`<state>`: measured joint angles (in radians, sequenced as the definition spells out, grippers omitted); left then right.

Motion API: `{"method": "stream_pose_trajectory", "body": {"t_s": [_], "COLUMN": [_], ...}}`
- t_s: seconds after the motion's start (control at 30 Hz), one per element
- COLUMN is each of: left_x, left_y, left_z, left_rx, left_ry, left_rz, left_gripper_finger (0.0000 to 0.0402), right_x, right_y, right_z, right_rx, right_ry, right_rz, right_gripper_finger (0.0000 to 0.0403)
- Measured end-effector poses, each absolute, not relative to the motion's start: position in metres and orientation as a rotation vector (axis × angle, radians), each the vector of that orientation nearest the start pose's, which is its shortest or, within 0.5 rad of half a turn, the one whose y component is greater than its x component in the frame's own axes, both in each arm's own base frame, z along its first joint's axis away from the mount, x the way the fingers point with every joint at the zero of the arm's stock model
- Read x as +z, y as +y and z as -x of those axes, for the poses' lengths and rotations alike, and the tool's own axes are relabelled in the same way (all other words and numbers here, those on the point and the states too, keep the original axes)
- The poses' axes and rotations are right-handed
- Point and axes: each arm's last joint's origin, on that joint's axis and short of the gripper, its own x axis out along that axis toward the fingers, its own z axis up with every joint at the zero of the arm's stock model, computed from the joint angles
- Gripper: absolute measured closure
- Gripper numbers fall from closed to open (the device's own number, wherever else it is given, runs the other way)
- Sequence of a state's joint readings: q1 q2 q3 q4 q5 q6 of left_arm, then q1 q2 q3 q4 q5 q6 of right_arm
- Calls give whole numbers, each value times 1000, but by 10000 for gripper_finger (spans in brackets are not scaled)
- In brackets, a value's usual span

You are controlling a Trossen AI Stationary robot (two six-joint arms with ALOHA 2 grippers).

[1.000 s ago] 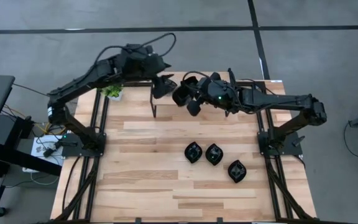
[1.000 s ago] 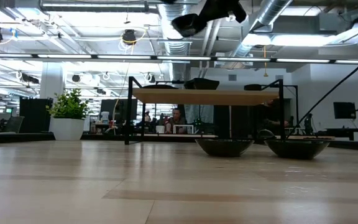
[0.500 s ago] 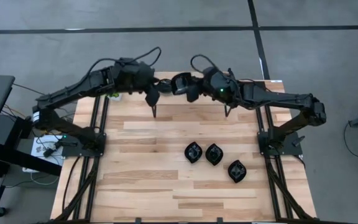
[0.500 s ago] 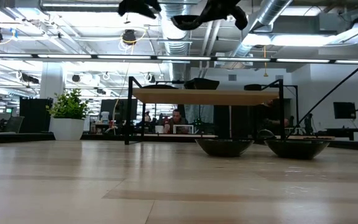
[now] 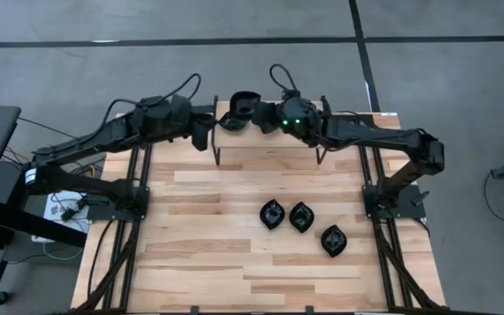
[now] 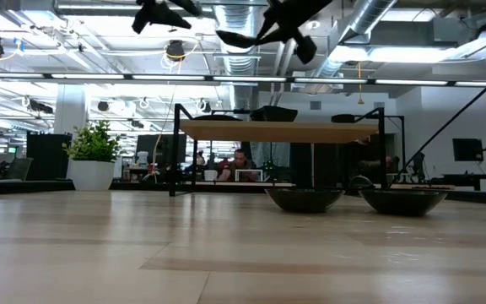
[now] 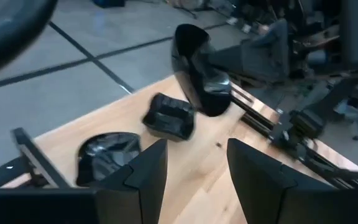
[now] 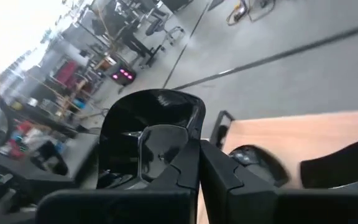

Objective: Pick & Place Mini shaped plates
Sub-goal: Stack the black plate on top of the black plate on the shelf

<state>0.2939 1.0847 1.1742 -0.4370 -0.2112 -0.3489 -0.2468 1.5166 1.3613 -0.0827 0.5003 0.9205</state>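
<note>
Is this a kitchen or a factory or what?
Probably a robot lab in a big open workshop: bare ceiling pipes overhead, desks with a seated person behind, and a wooden table framed by two robot arms.

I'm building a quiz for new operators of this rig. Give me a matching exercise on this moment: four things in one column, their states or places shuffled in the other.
Things:
1. left gripper
2. right gripper
3. three plates
4. potted plant

States or places:
A. lying in a row on the table, nearer the right arm's base
B. shut on a plate, held up in the air
C. open, holding nothing
D. standing upright beside the raised shelf in the low view

Pairs: 1-C, 2-B, 3-A, 4-D
</note>
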Motion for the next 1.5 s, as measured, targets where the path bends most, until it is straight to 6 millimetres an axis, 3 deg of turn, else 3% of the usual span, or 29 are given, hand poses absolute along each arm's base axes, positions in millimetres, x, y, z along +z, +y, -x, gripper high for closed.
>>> {"method": "stream_pose_trajectory", "body": {"t_s": [0.2,0.37,0.53,0.8,0.97,1.17,1.5], "left_x": [374,363,363,369,374,384,392], "left_y": [68,70,75,73,72,73,83], "left_z": [-202,-197,-201,-200,-199,-200,-195], "left_rx": [582,646,648,587,587,573,593], "left_ry": [259,267,176,150,74,-67,-225], "left_rz": [343,328,312,162,251,375,582], "left_gripper_finger": [234,234,234,234,234,234,234], "right_x": [358,359,365,352,341,331,358], "right_y": [-98,-89,-80,-68,-69,-70,-66], "right_z": [-342,-344,-352,-377,-398,-408,-408], "right_rx": [-789,-771,-763,-964,-1006,-992,-914], "right_ry": [-159,-168,-292,-492,-577,-660,-741], "right_rz": [-997,-1011,-1013,-815,-625,-531,-460], "right_gripper_finger": [403,403,403,403,403,403,403]}}
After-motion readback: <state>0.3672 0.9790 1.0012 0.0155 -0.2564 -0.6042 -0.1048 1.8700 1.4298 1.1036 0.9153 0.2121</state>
